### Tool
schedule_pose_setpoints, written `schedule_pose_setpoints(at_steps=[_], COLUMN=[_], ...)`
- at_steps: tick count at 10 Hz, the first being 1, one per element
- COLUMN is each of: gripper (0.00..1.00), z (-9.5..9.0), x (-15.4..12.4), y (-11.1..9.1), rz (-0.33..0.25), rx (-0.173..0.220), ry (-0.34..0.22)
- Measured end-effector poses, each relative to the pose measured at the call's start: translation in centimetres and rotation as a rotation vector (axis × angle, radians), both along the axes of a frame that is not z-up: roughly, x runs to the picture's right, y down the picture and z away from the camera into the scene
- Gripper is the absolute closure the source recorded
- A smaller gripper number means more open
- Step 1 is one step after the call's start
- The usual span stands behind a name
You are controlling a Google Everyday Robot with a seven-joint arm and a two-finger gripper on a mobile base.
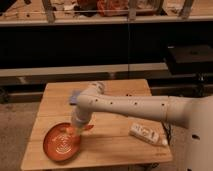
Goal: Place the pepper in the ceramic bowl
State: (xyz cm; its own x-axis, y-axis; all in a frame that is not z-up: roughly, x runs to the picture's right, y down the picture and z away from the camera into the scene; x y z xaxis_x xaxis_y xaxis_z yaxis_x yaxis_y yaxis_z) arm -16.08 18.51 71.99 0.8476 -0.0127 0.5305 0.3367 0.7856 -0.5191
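Wood tabletop [115, 150], pale planks with a matte finish, and most of what's on it sits toward the left side. The ceramic bowl [50, 150] is near the front left corner: shallow, round, glossy orange-red, more plate than bowl. Inside it, all I can make out are pale swirl lines ringing the centre.

The arm [130, 106] is a fat, smooth white tube with small dark dots along it. It comes in from the right, bends at a rounded elbow and drops down to the tool [76, 129], which hangs right above the bowl's upper right rim. The pepper [86, 128] is a little orange-red tapered sliver poking out on the right of the tool's tip, up above the rim and not down in the dish. The tool is clamped on it.

Off to the right lies a white oblong bottle [145, 134], on its side and well apart from the bowl. Behind the elbow there's a flat blue-grey rectangle [74, 98], mostly hidden by the arm. The robot's white body is cut off at the right edge.
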Motion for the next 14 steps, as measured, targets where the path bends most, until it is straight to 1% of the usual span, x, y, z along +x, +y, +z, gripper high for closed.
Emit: schedule_pose_setpoints(at_steps=[11, 14], gripper=[1.0, 1.0], z=[0.1, 0.2], x=[-1.4, -1.5], y=[-0.1, -0.2], rz=[-0.027, -0.028], rx=[-0.003, -0.005], ry=[-0.007, -0.005])
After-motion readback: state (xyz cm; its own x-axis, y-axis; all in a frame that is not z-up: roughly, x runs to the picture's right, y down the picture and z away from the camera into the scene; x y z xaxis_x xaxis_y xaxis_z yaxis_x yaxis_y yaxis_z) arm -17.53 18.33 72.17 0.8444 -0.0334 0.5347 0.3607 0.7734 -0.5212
